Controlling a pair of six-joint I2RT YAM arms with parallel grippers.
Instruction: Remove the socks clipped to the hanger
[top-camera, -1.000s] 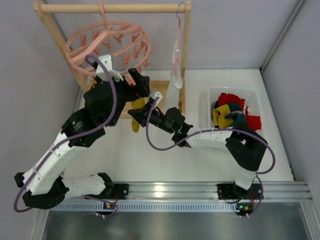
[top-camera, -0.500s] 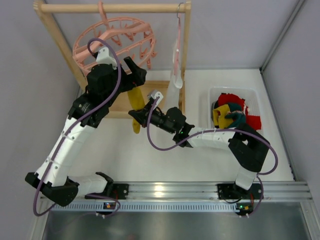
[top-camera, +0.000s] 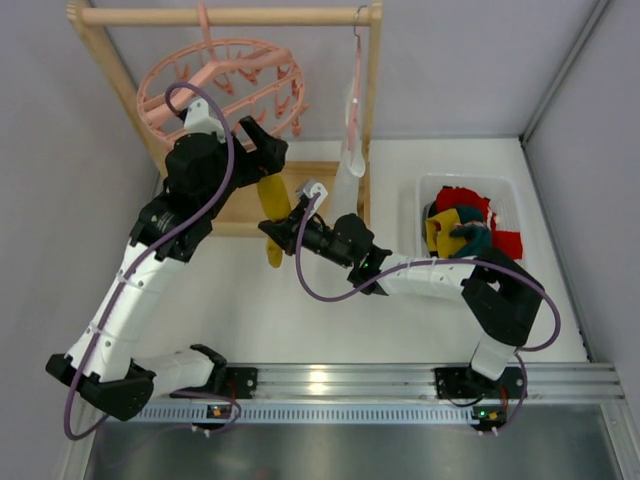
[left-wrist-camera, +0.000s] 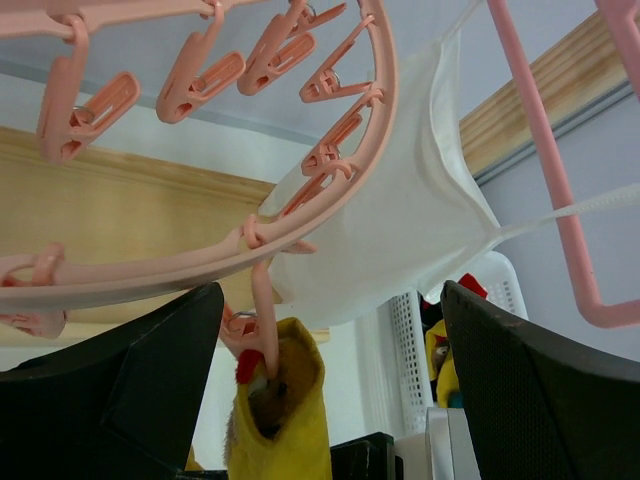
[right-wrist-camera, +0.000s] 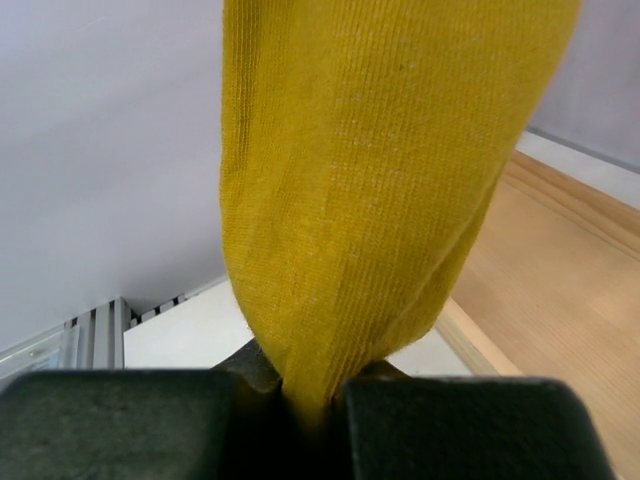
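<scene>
The round pink hanger (top-camera: 220, 85) hangs from the wooden rack, and its rim (left-wrist-camera: 385, 120) arcs across the left wrist view. One mustard yellow sock (top-camera: 271, 200) dangles from a pink peg (left-wrist-camera: 243, 335) on the rim, its open cuff (left-wrist-camera: 290, 395) facing the left wrist camera. My left gripper (left-wrist-camera: 330, 390) is open, one finger on either side of that peg and cuff, touching neither. My right gripper (top-camera: 280, 232) is shut on the sock's lower part (right-wrist-camera: 380, 200), which bunches between the fingers. Red, yellow and teal socks (top-camera: 465, 225) lie in the bin.
A white cloth (top-camera: 345, 180) hangs on a slim pink hanger (top-camera: 355, 90) right of the sock, close to both grippers. The wooden rack's bar (top-camera: 230, 16) and base board (top-camera: 250, 205) stand behind. The white bin (top-camera: 505, 190) sits at the right.
My left arm has come down and pulled back toward the hanger's rim. The right gripper keeps its hold on the yellow sock, almost still.
</scene>
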